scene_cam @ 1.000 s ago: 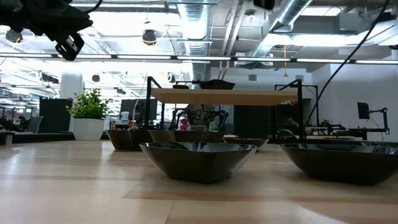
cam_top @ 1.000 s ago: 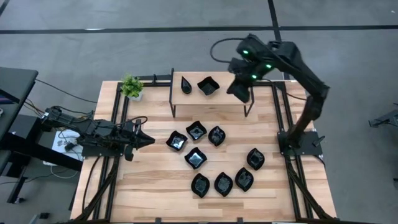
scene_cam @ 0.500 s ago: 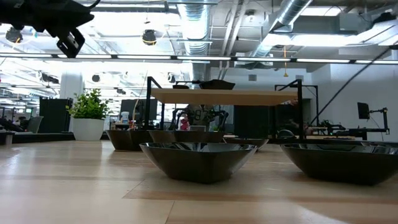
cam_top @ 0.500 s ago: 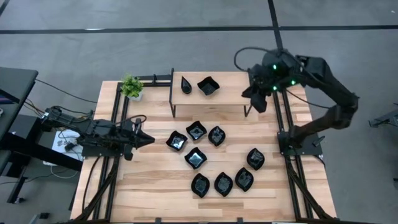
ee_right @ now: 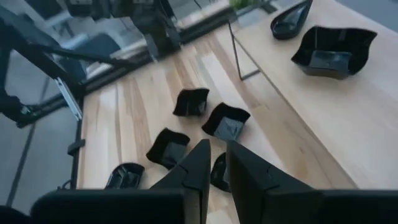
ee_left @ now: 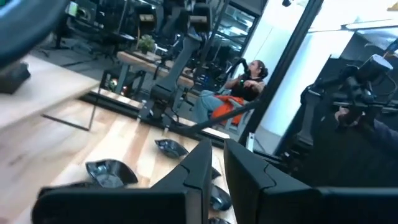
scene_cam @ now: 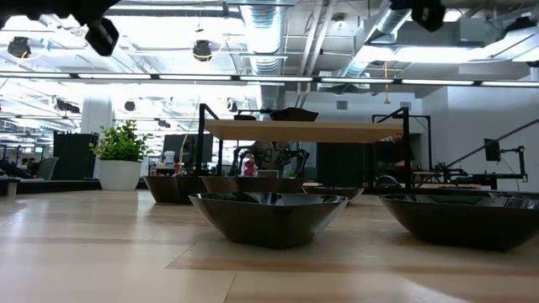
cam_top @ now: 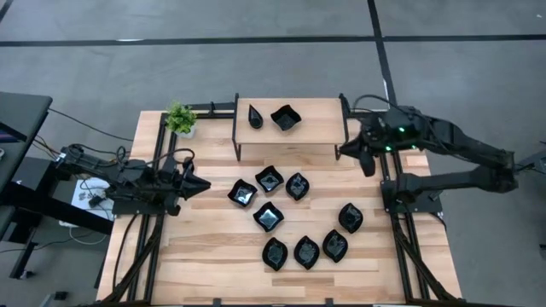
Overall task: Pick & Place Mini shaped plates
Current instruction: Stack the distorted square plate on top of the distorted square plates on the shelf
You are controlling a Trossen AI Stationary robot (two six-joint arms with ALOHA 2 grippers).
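Note:
Two mini shaped plates stand on the raised wooden shelf (cam_top: 311, 128) at the far side: a teardrop (cam_top: 255, 115) and a wavy square (cam_top: 286, 118). Several more glossy black plates rest on the table, among them a square one (cam_top: 242, 193), another (cam_top: 268, 217) and a leaf-shaped one (cam_top: 351, 217). My left gripper (cam_top: 203, 184) hovers at the table's left side, pointing level toward the plates, shut and empty (ee_left: 217, 147). My right gripper (cam_top: 345, 153) hangs beyond the shelf's right end, slanting down, shut and empty (ee_right: 217, 144).
A small green plant (cam_top: 180, 118) stands at the far left corner. The shelf's thin black legs (cam_top: 236, 141) rise from the table. Black frame rails (cam_top: 158, 213) run along both side edges. Bare wood lies along the near left of the table.
My right gripper has swung from above the shelf's right end toward the table's right edge and down, pointing less steeply now. My left gripper has risen a little and tipped up to level. No plate has moved.

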